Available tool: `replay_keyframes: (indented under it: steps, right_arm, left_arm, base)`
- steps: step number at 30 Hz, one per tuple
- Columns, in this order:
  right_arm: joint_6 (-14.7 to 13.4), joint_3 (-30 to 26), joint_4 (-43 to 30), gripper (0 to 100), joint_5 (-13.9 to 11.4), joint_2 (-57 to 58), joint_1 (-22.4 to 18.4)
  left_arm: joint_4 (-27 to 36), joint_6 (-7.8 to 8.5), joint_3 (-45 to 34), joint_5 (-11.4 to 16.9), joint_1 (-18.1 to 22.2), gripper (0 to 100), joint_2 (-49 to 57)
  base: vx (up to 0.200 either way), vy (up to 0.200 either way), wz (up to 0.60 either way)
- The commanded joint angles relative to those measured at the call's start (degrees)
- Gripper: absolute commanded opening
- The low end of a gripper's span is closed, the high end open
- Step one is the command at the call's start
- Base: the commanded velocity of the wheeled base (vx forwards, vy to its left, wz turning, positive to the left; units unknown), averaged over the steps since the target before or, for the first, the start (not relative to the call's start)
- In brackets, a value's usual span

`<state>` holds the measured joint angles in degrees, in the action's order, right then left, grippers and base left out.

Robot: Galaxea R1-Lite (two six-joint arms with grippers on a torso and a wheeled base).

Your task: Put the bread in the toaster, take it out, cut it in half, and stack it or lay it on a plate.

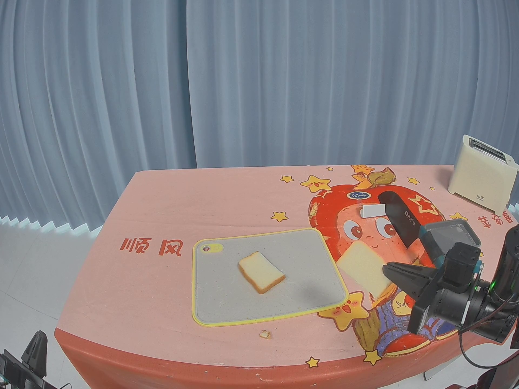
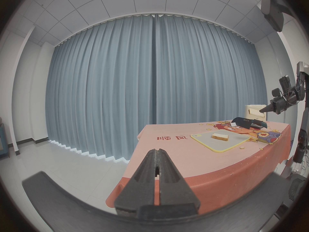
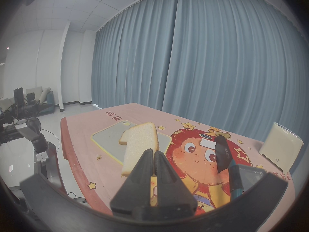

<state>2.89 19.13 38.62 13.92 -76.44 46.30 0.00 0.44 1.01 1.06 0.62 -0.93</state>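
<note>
A pale bread slice hangs over the table's right part, just right of the cutting board, with my right gripper shut on its edge. In the right wrist view the held slice rises from my right gripper. A second, smaller piece of bread lies flat on the grey, yellow-rimmed cutting board. The cream toaster stands at the far right corner. My left gripper is shut and empty, low off the table's near left corner.
A black-bladed knife lies on the pink tablecloth between the toaster and the board, a teal-edged grey block at its handle end. A crumb sits near the front edge. Bare cloth spreads left of the board.
</note>
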Motion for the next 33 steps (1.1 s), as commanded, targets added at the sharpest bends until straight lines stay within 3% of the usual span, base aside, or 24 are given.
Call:
replay_keyframes:
  steps: [1, 4, 12, 33]
  right_arm:
    - [0.01, 0.12, 0.05, 0, 0.05, 0.23, -0.77]
    - [-0.16, 0.38, 0.05, 0, 0.23, -0.21, -1.92]
    - [-0.16, 1.18, 0.05, 0, 4.18, -0.65, -3.06]
    - [-0.08, 1.18, 0.14, 0, 4.8, -1.35, -5.17]
  left_arm:
    - [0.0, 0.0, -1.01, -0.09, -0.01, 0, 0.93]
    - [0.0, 0.0, -1.01, -0.01, -0.01, 0, 0.93]
    - [0.0, -0.09, -1.01, -0.09, -0.09, 0, 0.93]
    - [0.0, 0.09, -1.01, -0.53, -0.01, 0, 0.93]
  base:
    - [0.0, 0.0, 0.0]
    - [0.0, 0.0, 0.0]
    - [0.0, 0.0, 0.0]
    - [0.0, 0.0, 0.0]
